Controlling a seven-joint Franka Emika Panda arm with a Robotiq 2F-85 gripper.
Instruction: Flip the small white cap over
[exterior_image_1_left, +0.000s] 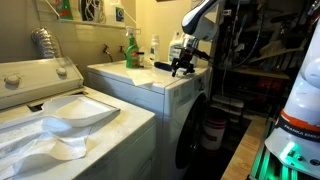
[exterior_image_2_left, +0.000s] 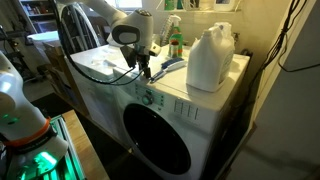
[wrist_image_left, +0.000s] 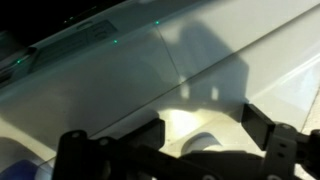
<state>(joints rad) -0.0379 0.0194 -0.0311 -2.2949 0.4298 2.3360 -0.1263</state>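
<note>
Plastic seems the likeliest make of the small white cap (wrist_image_left: 206, 143): light, stiff and smooth, so probably apt to skid or pop out of a loose pinch. Taking it across the rim, on opposite sides, looks the safest hold for turning it over. It shows only in the wrist view, a pale rounded shape (half hidden, its open side not discernible) lying on the white washer surface (wrist_image_left: 120, 80), between the jaws, which stand spread wide and apart from it, grasping nothing.
</note>
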